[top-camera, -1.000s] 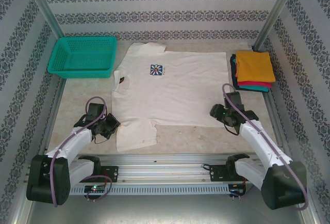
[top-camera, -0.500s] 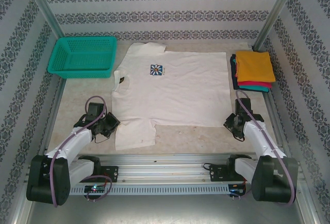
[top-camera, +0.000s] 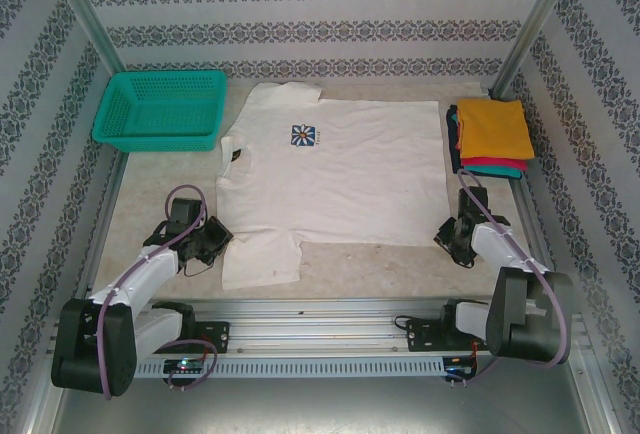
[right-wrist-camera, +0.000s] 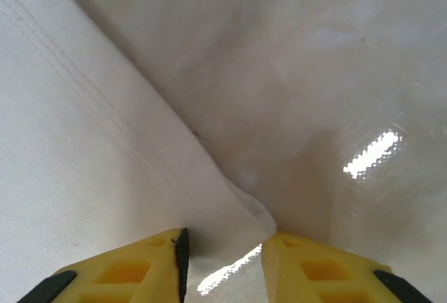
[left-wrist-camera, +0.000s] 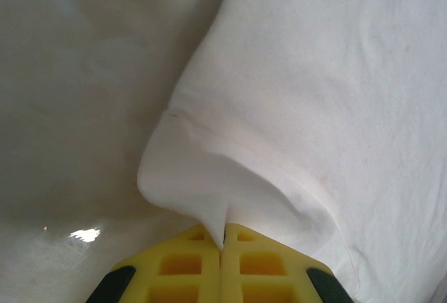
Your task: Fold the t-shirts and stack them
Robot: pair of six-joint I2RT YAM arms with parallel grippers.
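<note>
- From above, the white shirt (top-camera: pixel 340 174) lies spread out flat in the middle of the table (top-camera: pixel 380 264). It is not folded yet.
- A pile of folded shirts (top-camera: pixel 490 139) with an orange one on top sits at 2 o'clock, right beside the white shirt's bottom edge. Those look done to me. I think the white shirt is the one left to fold and put on the pile.
- The left pincer (top-camera: pixel 213 244) is at 8 o'clock by the near sleeve. The right pincer (top-camera: pixel 455 237) is at 4 o'clock by the near bottom corner.
- A blue-green basket (top-camera: pixel 160 109) sits at 10 o'clock, just beside the far sleeve. Nothing lies on top of the shirt, so I see nothing in the way of a fold.
- From the left wrist, the left pincer (left-wrist-camera: pixel 222 244) is squeezed tight on the sleeve edge. The cloth is pulled up into a little peak at 6 o'clock.
- From the right wrist, the right pincer (right-wrist-camera: pixel 223 244) has its fingers apart. The shirt corner pokes into the gap but is not pinched. I think it must close before any lifting.
</note>
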